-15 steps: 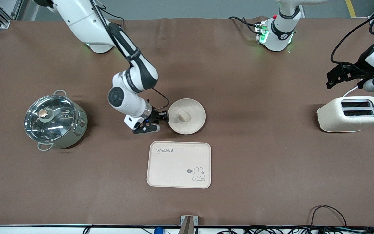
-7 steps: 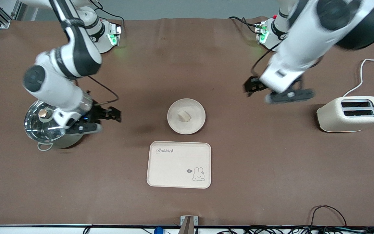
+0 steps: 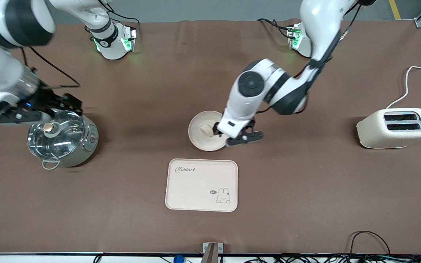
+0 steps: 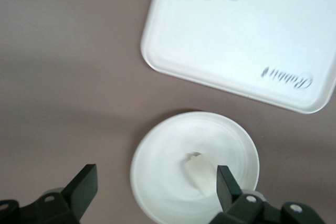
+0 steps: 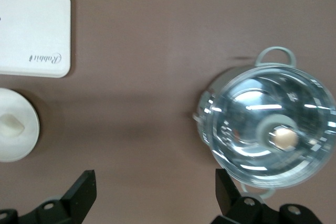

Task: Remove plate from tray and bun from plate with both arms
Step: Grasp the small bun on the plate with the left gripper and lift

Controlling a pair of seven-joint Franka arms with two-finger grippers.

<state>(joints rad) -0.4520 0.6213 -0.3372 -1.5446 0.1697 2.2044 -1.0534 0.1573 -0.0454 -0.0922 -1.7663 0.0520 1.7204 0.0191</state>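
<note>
The round cream plate [image 3: 202,143] sits mid-table, just farther from the front camera than the tray. The small pale bun [image 3: 206,129] lies on it. My left gripper [image 3: 216,131] hangs open and empty over the plate, beside the bun. In the left wrist view the plate [image 4: 163,182] and bun [image 4: 200,174] lie below the open left gripper [image 4: 155,187], one finger [image 4: 226,183] close by the bun. My right gripper [image 3: 69,104] is open and empty over the pot's edge. The right wrist view shows the open right gripper [image 5: 155,190] at the pot's edge, the plate [image 5: 23,148] and bun [image 5: 10,127] at the frame's edge.
A rectangular cream tray [image 3: 201,184] with a rabbit drawing lies nearer the front camera than the plate. A steel pot [image 3: 62,137] with a glass lid stands toward the right arm's end. A cream toaster [image 3: 397,128] stands toward the left arm's end.
My right gripper has drawn away from the plate's edge to over the pot. My left arm has swung from near the toaster to over the plate. Plate and bun have not moved.
</note>
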